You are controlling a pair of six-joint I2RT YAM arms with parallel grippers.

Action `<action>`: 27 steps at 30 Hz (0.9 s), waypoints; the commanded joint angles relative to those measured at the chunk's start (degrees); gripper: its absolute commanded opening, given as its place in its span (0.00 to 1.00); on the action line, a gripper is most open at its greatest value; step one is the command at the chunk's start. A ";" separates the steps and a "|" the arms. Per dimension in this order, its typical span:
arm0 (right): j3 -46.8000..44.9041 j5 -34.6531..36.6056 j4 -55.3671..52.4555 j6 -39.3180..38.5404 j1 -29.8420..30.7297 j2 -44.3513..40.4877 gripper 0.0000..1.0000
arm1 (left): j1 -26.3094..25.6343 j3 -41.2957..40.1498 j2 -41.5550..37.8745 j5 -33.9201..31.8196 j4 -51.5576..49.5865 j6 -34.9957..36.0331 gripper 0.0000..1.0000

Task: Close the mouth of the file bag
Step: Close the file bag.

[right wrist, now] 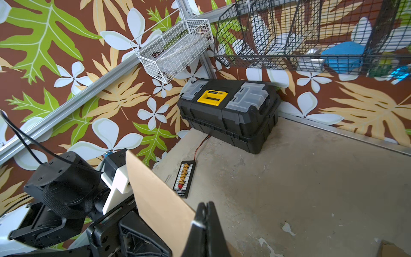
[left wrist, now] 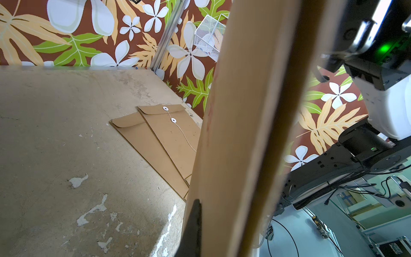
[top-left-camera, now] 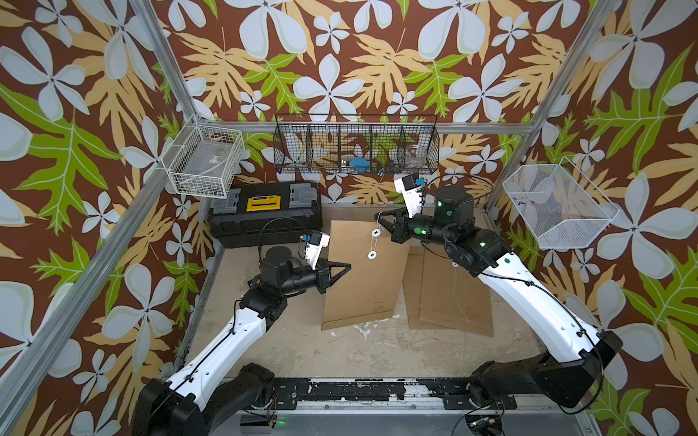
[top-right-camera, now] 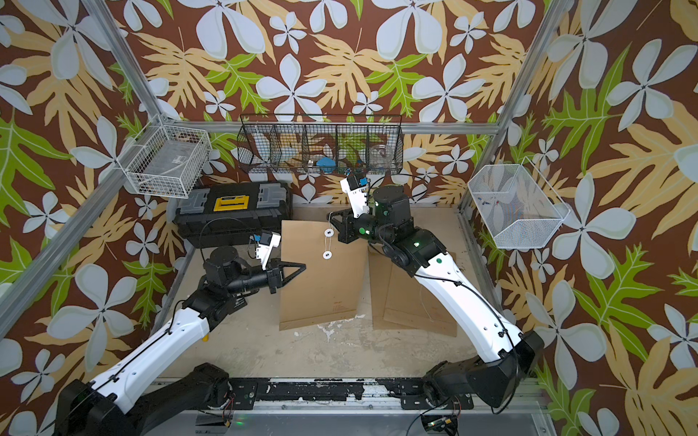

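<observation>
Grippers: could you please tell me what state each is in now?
Left gripper: shut on the file bag.
Right gripper: shut, apparently pinching the string.

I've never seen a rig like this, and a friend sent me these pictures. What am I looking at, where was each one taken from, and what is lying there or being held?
Two robot arms work over one table. The two wide pictures come from a camera pair overhead; the two close ones from a camera on each arm's wrist. The arms hold up a brown file bag: the left claw is shut on its side edge, the right claw is shut at its top edge, near a white tie button. Two more bags lie flat beside it. A black toolbox stands at the back, and a black wire basket hangs on the wall.
</observation>
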 commanded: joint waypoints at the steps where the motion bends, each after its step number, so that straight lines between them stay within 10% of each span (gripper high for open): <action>1: 0.26 -1.51 3.35 2.24 0.75 0.33 0.00 | -0.04 0.23 0.16 0.25 -0.61 -0.90 0.00; 16: 6.11 37.16 -13.63 -9.31 4.85 1.61 0.00 | -0.04 2.14 1.63 -3.69 -3.00 -1.70 0.00; 27: 8.65 24.66 -17.47 -9.76 4.50 4.57 0.00 | -0.05 2.57 2.26 -3.58 -3.70 -0.58 0.00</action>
